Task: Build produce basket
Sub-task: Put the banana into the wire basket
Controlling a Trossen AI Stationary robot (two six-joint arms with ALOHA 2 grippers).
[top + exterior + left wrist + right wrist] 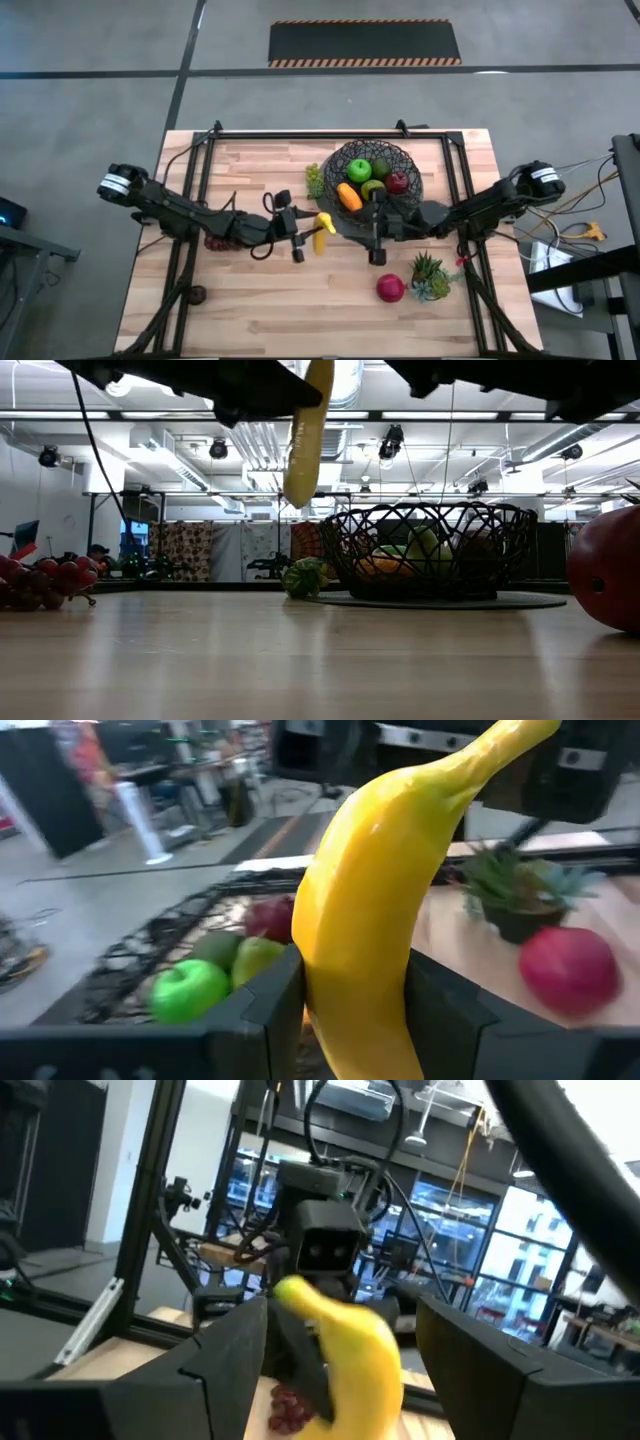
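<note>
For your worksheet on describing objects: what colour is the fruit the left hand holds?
Yellow: the banana in the left hand, clearest in the left wrist view.

Two dark, slender robot arms, each ending at its outer end in a silver-white cylindrical joint cap. Black cables loop along the left arm (190,215). The right arm (480,208) matches it. Both grippers have broad, blocky matte-black fingers (265,1010).

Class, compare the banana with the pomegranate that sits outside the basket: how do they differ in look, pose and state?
The banana is long, curved and yellow; the pomegranate is round. The banana hangs upright above the table, gripped by the left gripper; the pomegranate rests on the table, untouched. The banana is beside the basket; the pomegranate lies by the potted plant. Both are outside the basket.
</note>
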